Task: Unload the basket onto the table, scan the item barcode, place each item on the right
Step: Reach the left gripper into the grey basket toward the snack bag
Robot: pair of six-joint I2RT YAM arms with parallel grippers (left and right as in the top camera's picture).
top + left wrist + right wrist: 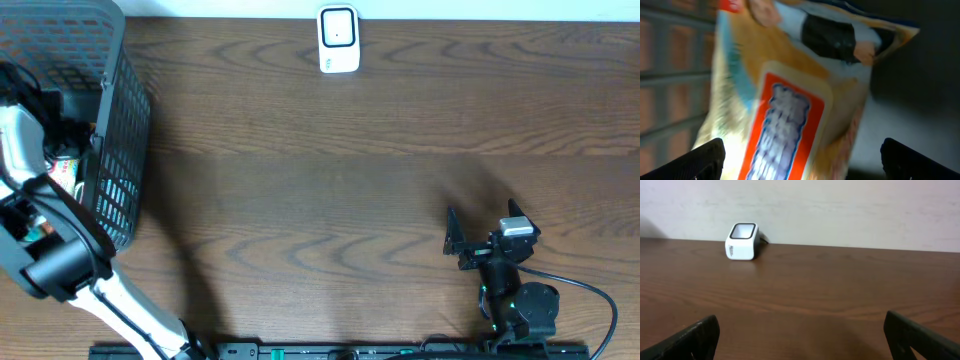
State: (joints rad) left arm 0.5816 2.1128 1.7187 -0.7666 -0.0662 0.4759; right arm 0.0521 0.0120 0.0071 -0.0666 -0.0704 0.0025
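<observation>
Left wrist: spread pincer (812, 160) faces snack bag (790, 100).

I can't read a single word from here. In my left wrist view, the yellow-orange crinkly plastic snack bag (790, 75) carries a red panel (782, 135) with a block of pale blue-and-white lettering, but it is too blurred to make out. The small white box-shaped scanner (339, 40) on the brown wooden bench (330, 180) has a faint mark low on its front, too small to read.

Orange snack packet (790, 100) lies in basket (125, 120); white scanner (338, 40) stands upright.
</observation>
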